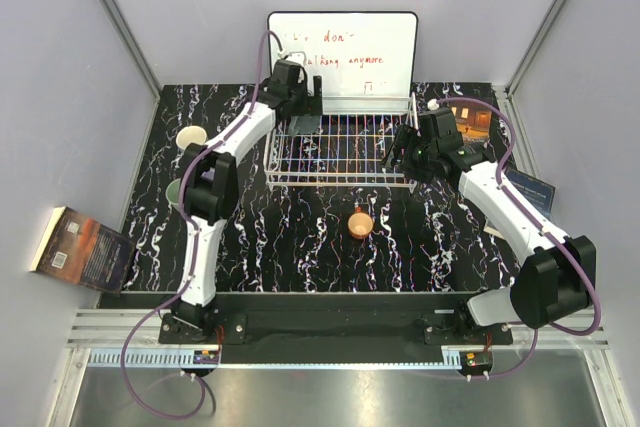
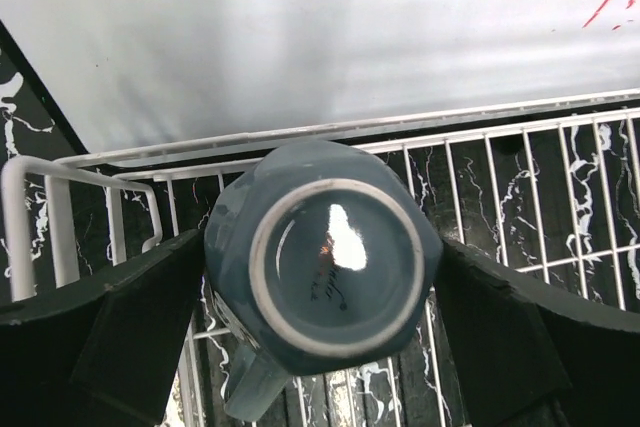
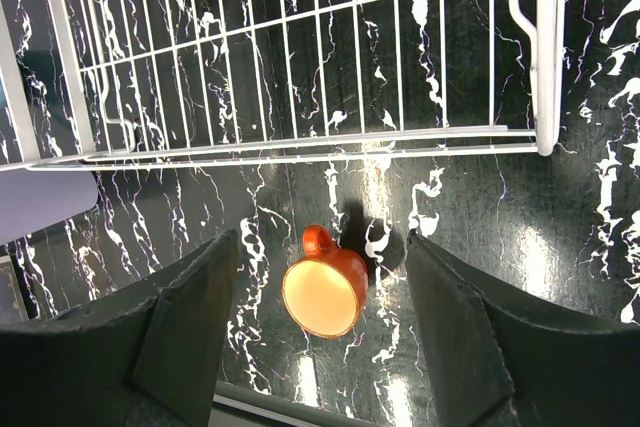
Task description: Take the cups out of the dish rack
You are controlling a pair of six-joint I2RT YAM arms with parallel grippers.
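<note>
Top external view shows the black marbled table (image 1: 300, 247) and on it the white wire dish rack (image 1: 330, 182). My left arm (image 1: 215, 182) covers the rack's far left corner, so the cup there is partly hidden from above. Just behind the rack stands a whiteboard (image 1: 345, 47). On it I read "don" in red and "anymore" in red; the rest is blurred or cut off by my arm.

My left pincer (image 1: 305, 117) hangs over the rack's far left corner, spread to its widest. In the left wrist view a blue-grey mug (image 2: 325, 267) sits upside down on the rack wires between my fingers (image 2: 110, 337), its handle cut off at the bottom edge. I cannot tell whether the pads touch its sides. A dark mark on its base is unreadable under the glare.

My right pincer (image 1: 402, 155) hovers over the rack's near right edge, spread wide with nothing between the fingers. Below it, on the table just in front of the rack and apart from the wires, is the small orange cup (image 3: 325, 292). Left of the rack a pale cup (image 1: 191, 136) sits on the table, and a greenish cup (image 1: 174, 190) is half hidden behind my left arm.
</note>
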